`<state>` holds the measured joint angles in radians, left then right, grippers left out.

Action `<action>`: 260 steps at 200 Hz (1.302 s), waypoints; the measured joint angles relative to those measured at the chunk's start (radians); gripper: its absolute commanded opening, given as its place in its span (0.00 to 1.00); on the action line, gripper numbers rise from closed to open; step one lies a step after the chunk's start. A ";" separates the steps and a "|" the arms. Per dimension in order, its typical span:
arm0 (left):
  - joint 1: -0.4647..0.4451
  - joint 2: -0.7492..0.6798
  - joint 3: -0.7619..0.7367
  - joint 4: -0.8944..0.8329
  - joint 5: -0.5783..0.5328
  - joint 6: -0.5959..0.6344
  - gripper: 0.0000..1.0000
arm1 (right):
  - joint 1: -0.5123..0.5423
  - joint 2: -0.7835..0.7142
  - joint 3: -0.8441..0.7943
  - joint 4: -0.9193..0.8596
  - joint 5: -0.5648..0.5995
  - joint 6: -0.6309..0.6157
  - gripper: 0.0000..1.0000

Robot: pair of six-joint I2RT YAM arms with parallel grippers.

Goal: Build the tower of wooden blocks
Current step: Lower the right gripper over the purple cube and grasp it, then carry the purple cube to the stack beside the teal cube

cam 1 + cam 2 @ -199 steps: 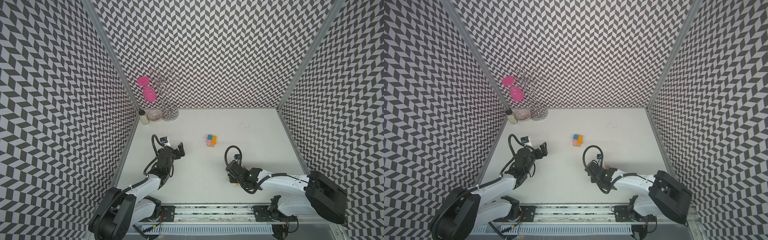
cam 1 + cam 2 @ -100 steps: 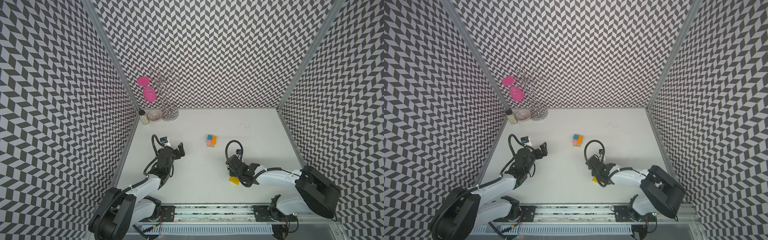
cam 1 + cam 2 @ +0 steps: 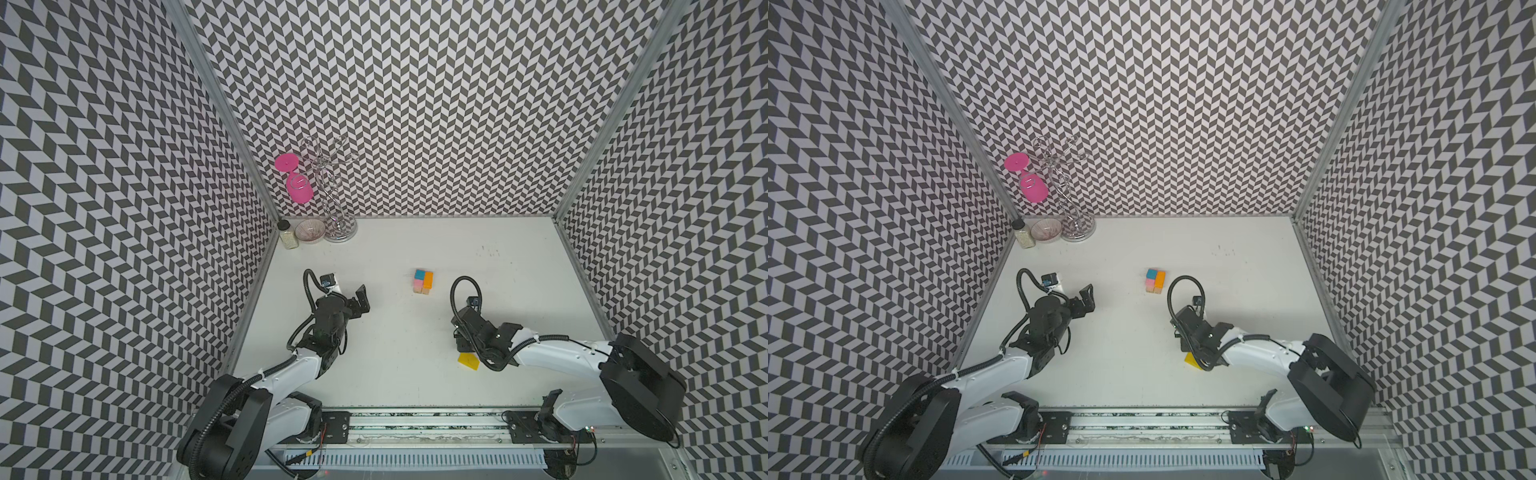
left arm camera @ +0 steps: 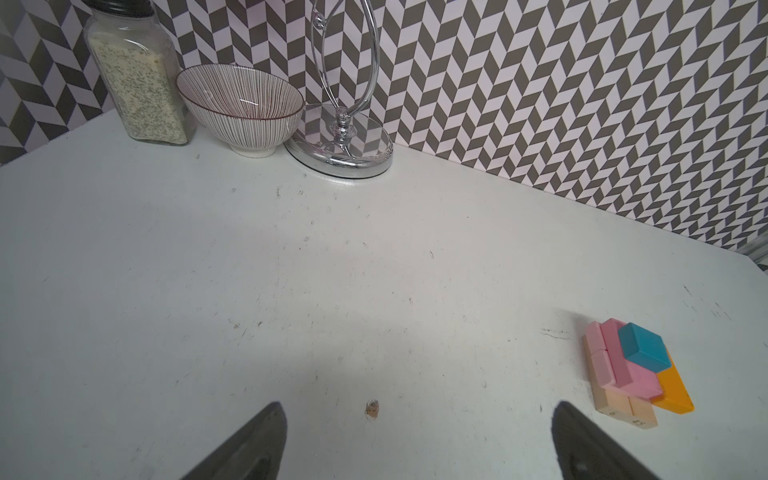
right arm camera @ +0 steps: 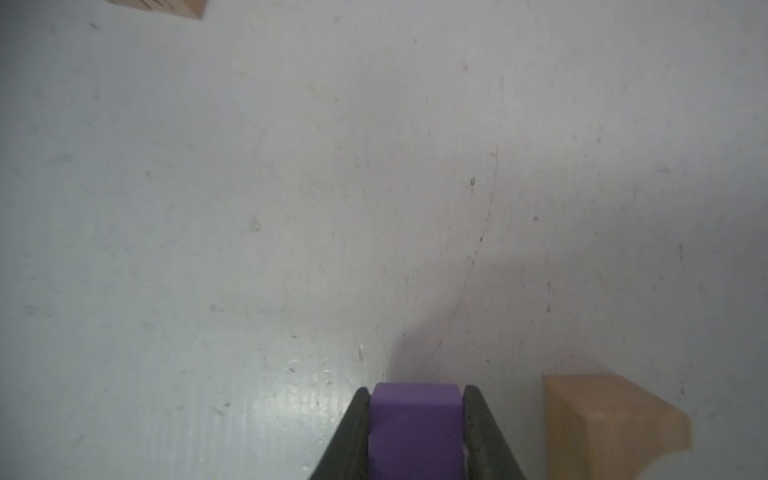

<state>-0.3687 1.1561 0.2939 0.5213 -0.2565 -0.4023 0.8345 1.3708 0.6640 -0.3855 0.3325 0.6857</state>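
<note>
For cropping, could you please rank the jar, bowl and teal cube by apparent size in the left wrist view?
1. Jar, cropped at top; barely ahead, unsure.
2. Bowl
3. Teal cube

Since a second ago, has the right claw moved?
Yes. In both top views the right claw has shifted away from the yellow block, which it mostly covered, toward the stack of blocks. It grips a purple block.
</note>
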 measured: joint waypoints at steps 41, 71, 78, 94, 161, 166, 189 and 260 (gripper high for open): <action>0.000 -0.014 0.000 -0.002 0.000 -0.001 1.00 | -0.013 -0.063 0.249 0.013 0.086 -0.257 0.00; 0.002 -0.049 -0.006 -0.002 0.002 -0.003 1.00 | -0.062 0.010 0.407 0.024 0.070 -0.481 0.00; 0.003 -0.055 -0.010 -0.001 0.002 -0.004 1.00 | -0.077 0.045 0.453 0.009 0.058 -0.513 0.00; 0.003 -0.070 -0.021 0.001 0.004 -0.005 1.00 | -0.121 0.132 0.568 -0.052 0.003 -0.565 0.00; 0.003 -0.076 -0.034 0.001 0.011 -0.009 1.00 | -0.235 0.285 0.697 -0.168 -0.412 -0.939 0.00; 0.003 -0.076 -0.034 0.001 0.011 -0.010 1.00 | -0.237 0.295 0.697 -0.169 -0.431 -0.980 0.00; 0.003 -0.076 -0.034 0.001 0.011 -0.011 1.00 | -0.256 0.341 0.704 -0.186 -0.530 -1.168 0.00; 0.003 -0.076 -0.035 0.002 0.012 -0.011 1.00 | -0.369 0.470 0.915 -0.242 -0.690 -1.494 0.00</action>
<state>-0.3660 1.0798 0.2592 0.5228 -0.2447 -0.4129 0.4660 1.8412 1.5787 -0.6277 -0.3573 -0.8082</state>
